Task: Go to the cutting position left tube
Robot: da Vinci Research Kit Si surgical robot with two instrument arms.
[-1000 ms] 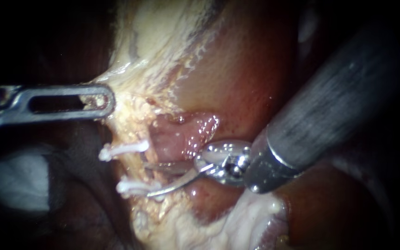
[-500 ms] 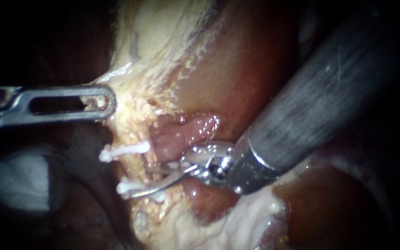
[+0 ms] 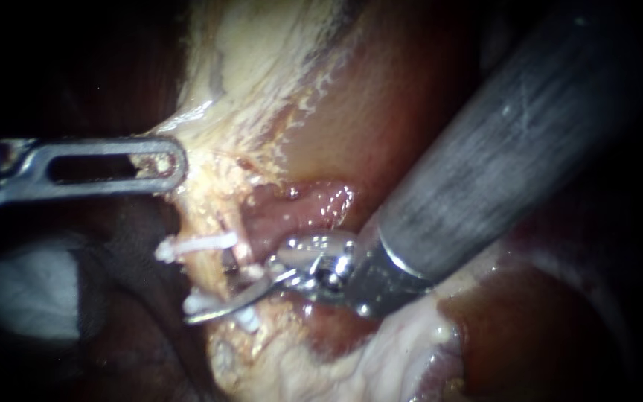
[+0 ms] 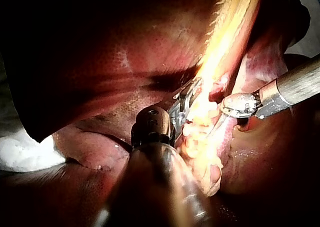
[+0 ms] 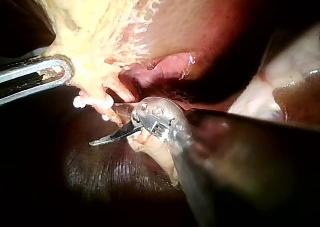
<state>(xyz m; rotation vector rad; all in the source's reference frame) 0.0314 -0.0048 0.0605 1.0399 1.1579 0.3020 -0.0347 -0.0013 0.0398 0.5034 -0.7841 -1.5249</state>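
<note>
My left instrument [image 3: 167, 162] comes in level from the left, its slotted jaws shut on the yellowish fatty tissue [image 3: 213, 179] and holding it taut. Below it, two white clips [image 3: 196, 243] [image 3: 201, 301] sit across a pale tube [image 3: 226, 262]. My right instrument [image 3: 217, 294] enters from the upper right with thin curved blades open. The lower blade [image 3: 221, 307] lies along the lower clip and the upper one reaches the tube between the clips. In the right wrist view the blades [image 5: 105, 124] gape beside the clipped strand. The left wrist view shows the left jaws [image 4: 187, 104] clamped on yellow tissue.
Reddish-brown liver [image 3: 530, 327] lies under and right of the shaft. A pink fold of tissue [image 3: 299, 205] sits just above the blade hinge. Pale fat [image 3: 381, 357] spreads below. White gauze-like material [image 3: 16, 290] lies at the dark lower left.
My right instrument has slid leftward and slightly down, bringing its open blades across the tube between the clips. The left instrument and its held tissue have stayed put.
</note>
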